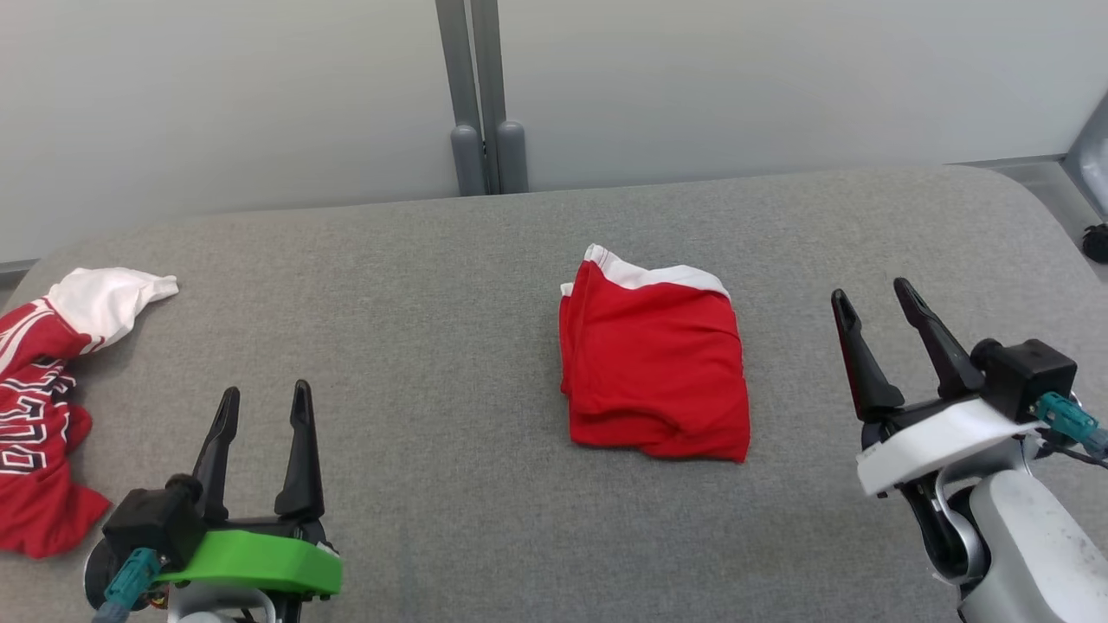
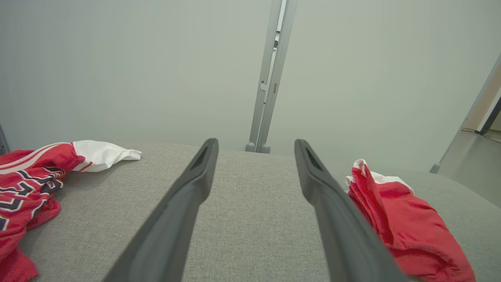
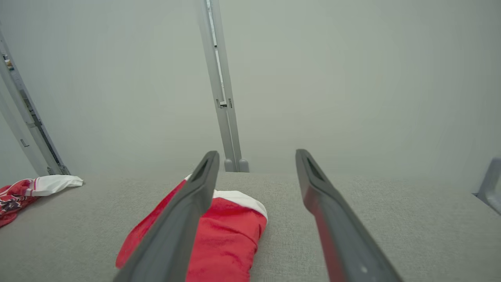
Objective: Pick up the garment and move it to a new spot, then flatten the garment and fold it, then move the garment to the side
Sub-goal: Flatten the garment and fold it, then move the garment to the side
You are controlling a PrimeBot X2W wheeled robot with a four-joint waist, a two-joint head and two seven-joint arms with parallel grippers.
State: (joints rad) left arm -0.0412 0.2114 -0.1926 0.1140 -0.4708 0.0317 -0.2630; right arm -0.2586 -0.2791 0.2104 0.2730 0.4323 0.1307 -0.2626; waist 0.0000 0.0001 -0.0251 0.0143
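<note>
A red garment with a white band (image 1: 653, 359) lies folded into a compact rectangle near the middle of the grey padded table (image 1: 450, 285). It shows at the lower right in the left wrist view (image 2: 407, 227) and at the lower left in the right wrist view (image 3: 223, 239). My right gripper (image 1: 876, 305) hovers open to the garment's right, apart from it, nothing between its fingers (image 3: 188, 219). My left gripper (image 1: 264, 400) stands open at the near left, well clear of the garment, with bare table between its fingers (image 2: 184, 211).
A second red and white jersey with lettering (image 1: 39, 407) lies crumpled at the table's left edge, also seen as a jersey (image 2: 35, 176) and a jersey (image 3: 23, 190). A pale wall with a grey post (image 1: 480, 95) stands behind the table.
</note>
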